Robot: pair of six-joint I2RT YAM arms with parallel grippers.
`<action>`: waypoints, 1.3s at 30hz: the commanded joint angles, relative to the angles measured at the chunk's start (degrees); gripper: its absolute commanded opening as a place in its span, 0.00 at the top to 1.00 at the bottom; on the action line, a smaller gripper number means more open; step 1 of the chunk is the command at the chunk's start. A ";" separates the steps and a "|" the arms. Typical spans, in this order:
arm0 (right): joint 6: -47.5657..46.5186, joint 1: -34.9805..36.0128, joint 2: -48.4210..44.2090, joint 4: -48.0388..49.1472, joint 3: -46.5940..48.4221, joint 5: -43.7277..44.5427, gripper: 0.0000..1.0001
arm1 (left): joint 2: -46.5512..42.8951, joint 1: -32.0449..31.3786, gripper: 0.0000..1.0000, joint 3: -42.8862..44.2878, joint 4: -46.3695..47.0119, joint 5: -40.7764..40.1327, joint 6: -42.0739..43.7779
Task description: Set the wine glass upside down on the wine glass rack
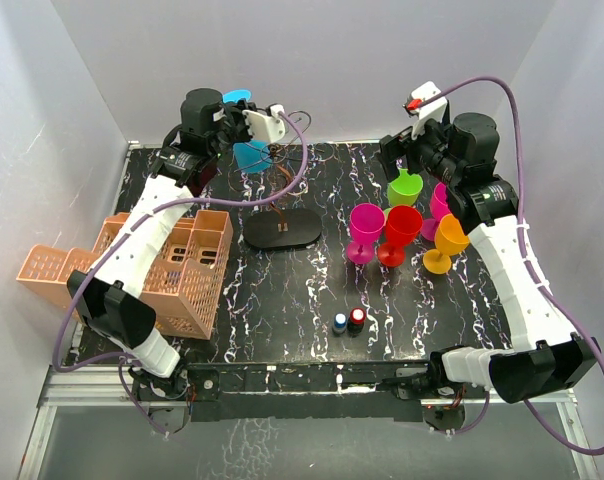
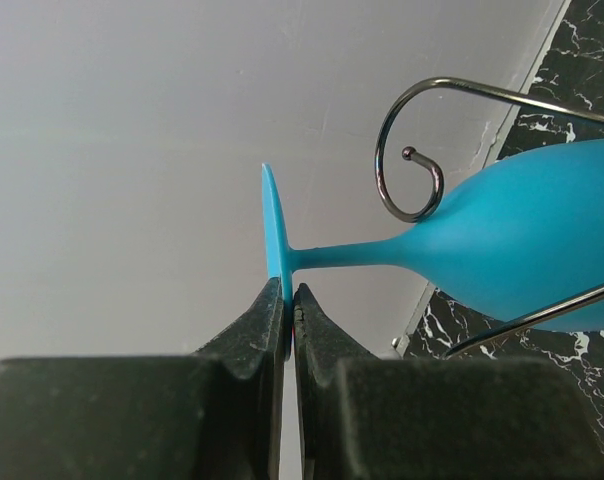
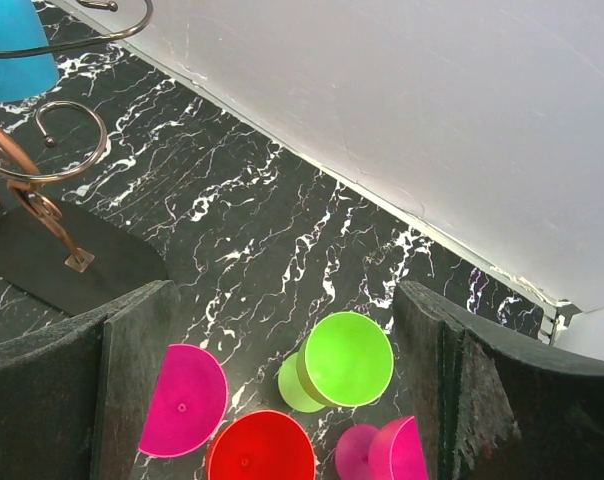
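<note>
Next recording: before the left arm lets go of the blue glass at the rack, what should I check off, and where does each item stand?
1. Left hand gripping the blue wine glass: ok, pinched shut on the foot.
2. Glass inverted: ok, foot up and bowl down in the top view.
3. Stem seated in the wine glass rack: cannot tell; its wires run close beside stem and bowl.
4. Rack base flat on the table: ok.
5. Right hand clear: ok, open above the green glass, apart from the rack.
</note>
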 commanded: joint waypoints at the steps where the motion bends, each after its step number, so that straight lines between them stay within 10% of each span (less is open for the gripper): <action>1: -0.28 -0.48 -1.15 3.70 0.13 -0.23 0.03 | -1.87 -0.79 0.99 3.25 -1.03 3.17 0.24; 39: -0.08 -1.00 -1.14 4.52 -1.37 -0.88 0.02 | 6.17 -5.24 1.00 2.93 9.33 -5.26 -2.17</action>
